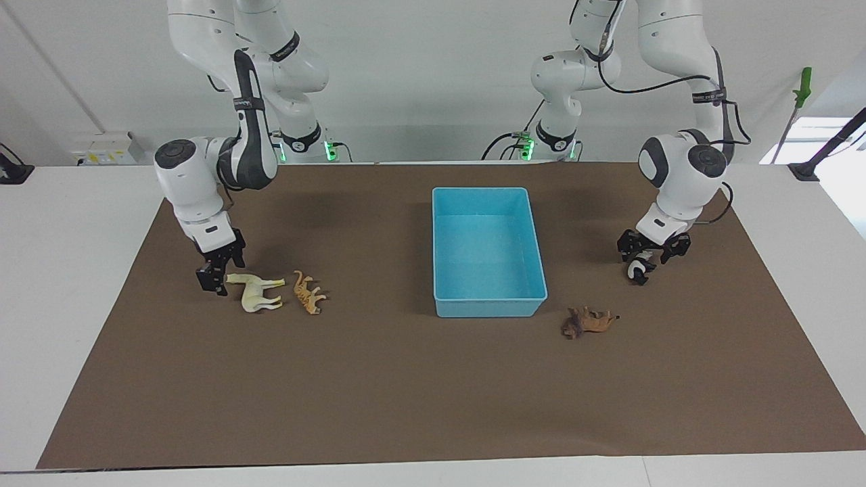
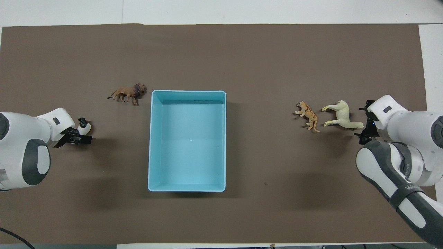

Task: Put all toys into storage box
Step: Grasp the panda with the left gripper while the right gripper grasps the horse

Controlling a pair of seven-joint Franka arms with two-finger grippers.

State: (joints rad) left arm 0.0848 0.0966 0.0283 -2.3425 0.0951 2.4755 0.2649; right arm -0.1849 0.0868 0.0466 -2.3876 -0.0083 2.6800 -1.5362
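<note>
Box (image 1: 488,311): mid-mat, nothing in it, so no toy is stored yet (all four remain).
Horse (image 1: 257,292): on its side at the right arm's end, touching the right gripper (image 1: 215,270), whose fingers look spread at its head.
Lion (image 1: 587,322): lying by the box's corner.
Tiger (image 1: 308,293): beside the horse.
Panda (image 1: 637,268): at the left gripper's open fingers, on the mat.
</note>
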